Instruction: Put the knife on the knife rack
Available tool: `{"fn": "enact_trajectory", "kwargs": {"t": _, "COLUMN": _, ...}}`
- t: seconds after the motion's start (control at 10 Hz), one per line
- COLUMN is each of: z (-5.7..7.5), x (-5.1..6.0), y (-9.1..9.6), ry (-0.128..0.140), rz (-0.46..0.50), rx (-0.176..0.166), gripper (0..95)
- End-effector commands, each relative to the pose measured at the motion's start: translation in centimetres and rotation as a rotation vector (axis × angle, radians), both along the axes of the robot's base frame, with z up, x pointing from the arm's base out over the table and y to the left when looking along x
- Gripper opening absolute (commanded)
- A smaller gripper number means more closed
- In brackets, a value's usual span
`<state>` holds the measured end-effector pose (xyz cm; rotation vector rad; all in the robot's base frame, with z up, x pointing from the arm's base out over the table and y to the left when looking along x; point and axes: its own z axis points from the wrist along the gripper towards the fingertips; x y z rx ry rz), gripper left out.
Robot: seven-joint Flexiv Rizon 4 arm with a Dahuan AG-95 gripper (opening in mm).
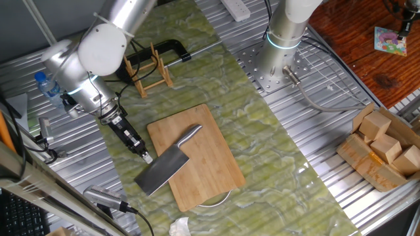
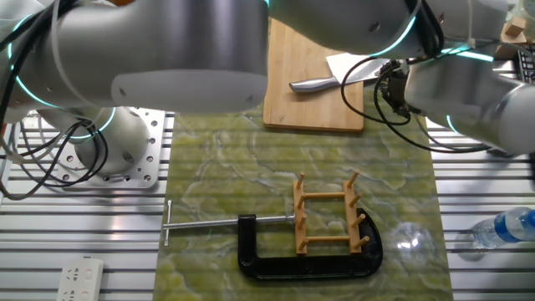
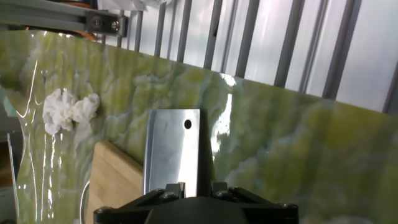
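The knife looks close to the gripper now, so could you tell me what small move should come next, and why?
Probably close the gripper on the knife. In the hand view the fingers sit either side of the blade's spine edge, while the knife lies flat, half on the board, not lifted. The rack stands apart, beyond the board, so a grip must come first.

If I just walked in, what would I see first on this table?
Probably the big grey steel cleaver, lying slanted on the light bamboo cutting board with its blade sticking out past the board's edge. The robot's tool is right at that blade, and the hand view shows the blade with its small hole just ahead of the fingers. Farther back stands the small light-wood peg rack, tucked inside a black C-clamp.
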<state>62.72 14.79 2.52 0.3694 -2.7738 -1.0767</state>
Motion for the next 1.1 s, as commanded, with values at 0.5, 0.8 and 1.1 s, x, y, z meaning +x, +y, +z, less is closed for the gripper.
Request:
{"fn": "enact_trajectory", "kwargs": {"t": 0.5, "z": -0.4, "x": -0.56, "y": -0.03, "ry": 0.033, "rz": -0.043, "rx": 0.04, "gripper": 19.0}}
{"fn": "enact_trajectory", "kwargs": {"t": 0.8, "z": -0.54, "x": -0.6, "y": 0.07, "ry": 0.051, "rz": -0.067, "rx": 0.061, "gripper": 19.0}}
{"fn": "enact_trajectory", "kwargs": {"t": 1.1, "z": -0.91, "x": -0.59, "y": 0.53, "ry": 0.058, "rz": -0.086, "rx": 0.069, "gripper": 19.0}}
